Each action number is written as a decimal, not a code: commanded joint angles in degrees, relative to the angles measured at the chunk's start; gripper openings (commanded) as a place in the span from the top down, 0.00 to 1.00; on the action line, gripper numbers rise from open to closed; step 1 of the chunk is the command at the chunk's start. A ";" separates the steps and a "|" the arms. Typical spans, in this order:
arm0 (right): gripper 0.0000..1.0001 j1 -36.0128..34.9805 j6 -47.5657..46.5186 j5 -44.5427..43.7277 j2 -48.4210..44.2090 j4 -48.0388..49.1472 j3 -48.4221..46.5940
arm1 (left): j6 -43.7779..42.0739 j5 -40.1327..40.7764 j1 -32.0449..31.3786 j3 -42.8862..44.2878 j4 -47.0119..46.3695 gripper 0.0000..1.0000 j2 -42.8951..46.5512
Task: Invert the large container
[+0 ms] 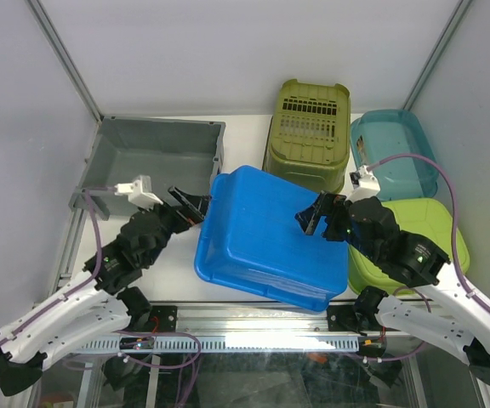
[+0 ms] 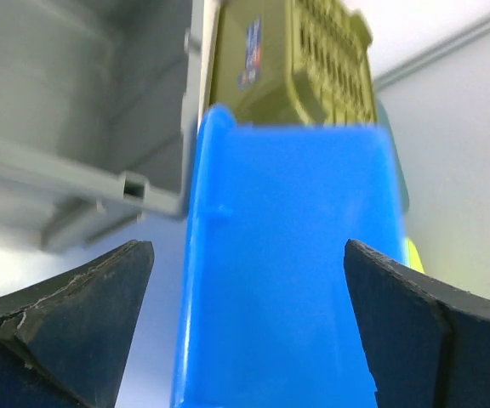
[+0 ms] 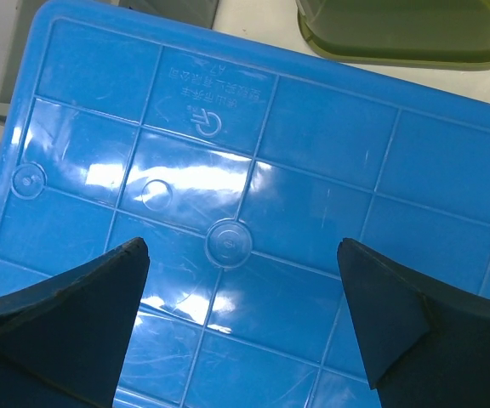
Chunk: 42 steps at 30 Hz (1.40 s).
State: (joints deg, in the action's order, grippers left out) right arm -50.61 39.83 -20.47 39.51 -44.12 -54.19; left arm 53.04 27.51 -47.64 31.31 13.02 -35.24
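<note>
The large dark-grey crate [image 1: 156, 153] stands at the back left with its open side up, so I see into it. Its ribbed rim also shows in the left wrist view [image 2: 75, 144]. A bright blue tub [image 1: 262, 238] lies upside down in the middle, base up and tilted. My left gripper [image 1: 196, 204] is open at the blue tub's left edge [image 2: 287, 255], between the tub and the grey crate, holding nothing. My right gripper [image 1: 313, 217] is open just above the blue tub's ribbed base [image 3: 253, 170], holding nothing.
An olive-green slotted container [image 1: 309, 132] stands upside down at the back, beside a teal tub [image 1: 394, 153] at the back right. A lime-green tub [image 1: 366, 274] lies under my right arm. Frame posts and white walls enclose the table.
</note>
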 commanded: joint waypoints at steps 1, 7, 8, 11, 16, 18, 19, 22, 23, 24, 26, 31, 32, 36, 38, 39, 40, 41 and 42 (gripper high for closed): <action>0.03 0.00 0.86 -1.38 -0.38 1.12 -0.54 | -12.97 11.89 -0.10 15.85 15.17 0.01 -2.68; 0.03 -0.02 1.39 0.10 0.32 3.54 0.48 | -22.01 18.93 1.25 36.71 31.53 0.01 -20.75; 0.03 -0.02 1.39 0.47 0.63 3.93 0.49 | -22.35 18.51 2.86 40.19 34.37 0.01 -24.45; 0.03 0.00 1.39 1.58 1.38 4.39 -0.13 | -23.48 11.27 12.04 50.39 42.22 0.01 -35.08; 0.03 -0.02 1.30 1.43 1.17 4.55 -1.37 | -27.93 7.93 12.75 56.92 48.97 0.01 -38.33; 0.03 -0.02 0.88 0.66 1.10 4.91 -1.17 | -32.01 4.81 12.91 57.34 53.73 0.01 -39.21; 0.03 -0.02 0.42 0.49 1.14 5.49 -0.89 | -32.33 4.76 12.97 57.59 56.64 0.01 -40.29; 0.03 0.00 -0.61 1.01 2.46 6.86 -0.39 | -32.67 2.55 13.22 56.19 61.68 0.01 -42.83; 0.03 -0.01 -0.79 1.24 3.25 7.18 -0.45 | -32.36 1.06 13.31 55.48 61.66 0.01 -43.37; 0.03 -0.02 -0.88 1.56 4.00 7.32 -0.59 | -32.15 -0.59 13.40 54.28 60.90 0.01 -43.97; 0.03 -0.05 -0.82 2.35 5.46 7.34 -1.01 | -32.37 -5.14 14.08 51.65 58.09 0.01 -44.62; 0.03 -0.01 0.04 2.93 5.55 7.23 -0.74 | -33.42 -8.01 20.77 46.86 49.93 0.01 -48.00; 0.02 -0.02 0.06 2.57 5.12 7.26 -0.62 | -34.63 -9.57 22.91 46.36 48.22 0.01 -48.45; 0.02 -0.02 -0.31 0.60 3.52 6.50 -0.54 | -36.96 -7.76 27.77 49.02 45.92 0.01 -51.92; 0.02 -0.02 -0.64 0.10 3.30 6.77 -0.44 | -38.83 -10.86 29.77 50.21 42.29 0.01 -53.38; 0.02 -0.02 -0.92 0.06 3.48 6.95 -0.46 | -39.19 -11.05 30.54 51.35 41.32 0.01 -54.47; 0.02 -0.02 -1.10 0.04 3.69 7.03 -0.59 | -39.47 -10.89 31.18 52.98 40.73 0.01 -55.86; 0.02 0.01 -1.15 0.07 4.08 6.98 -0.82 | -39.50 -10.52 31.64 54.74 40.43 0.01 -57.29; 0.02 -0.01 -1.16 0.15 4.44 6.97 -0.98 | -39.50 -10.08 31.81 56.72 40.42 0.01 -58.85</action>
State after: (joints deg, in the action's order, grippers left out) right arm -50.61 39.70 -19.05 43.44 -39.68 -53.76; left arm 16.14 17.82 -17.17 80.75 62.48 -90.89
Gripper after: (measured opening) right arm 0.980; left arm 0.990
